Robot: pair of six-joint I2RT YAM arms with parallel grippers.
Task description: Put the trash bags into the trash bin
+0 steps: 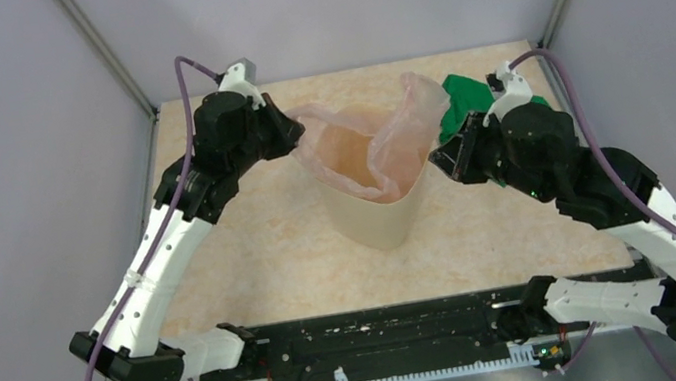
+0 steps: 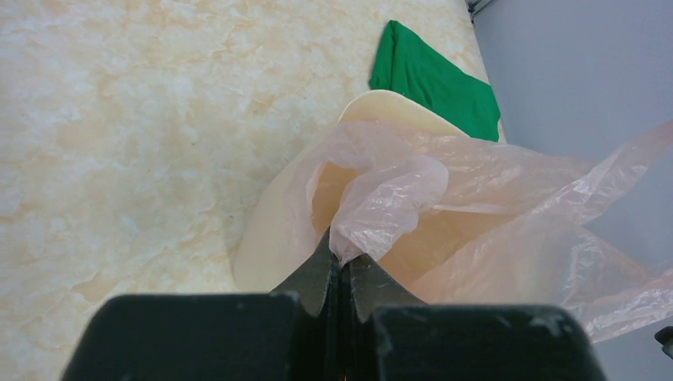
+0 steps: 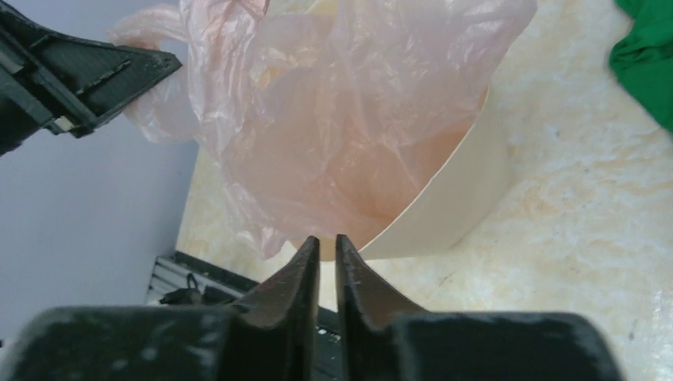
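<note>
The cream-beige trash bin (image 1: 374, 220) stands upright mid-table. The pale-pink trash bag (image 1: 378, 149) lies in its mouth, with the film bulging above the rim at the back right. My left gripper (image 1: 294, 138) is at the bin's left rim. In the left wrist view it (image 2: 341, 255) is shut on a bunched fold of the bag (image 2: 397, 198) over the bin (image 2: 266, 238). My right gripper (image 1: 436, 161) hangs just beside the bin's right rim. In the right wrist view it (image 3: 327, 242) is shut to a thin gap and empty, just short of the bag (image 3: 341, 119) and the bin (image 3: 468, 198).
A green cloth (image 1: 467, 100) lies on the table behind the right gripper, near the back right corner; it also shows in the left wrist view (image 2: 432, 75). Grey walls enclose the table on three sides. The black rail (image 1: 385, 330) runs along the near edge.
</note>
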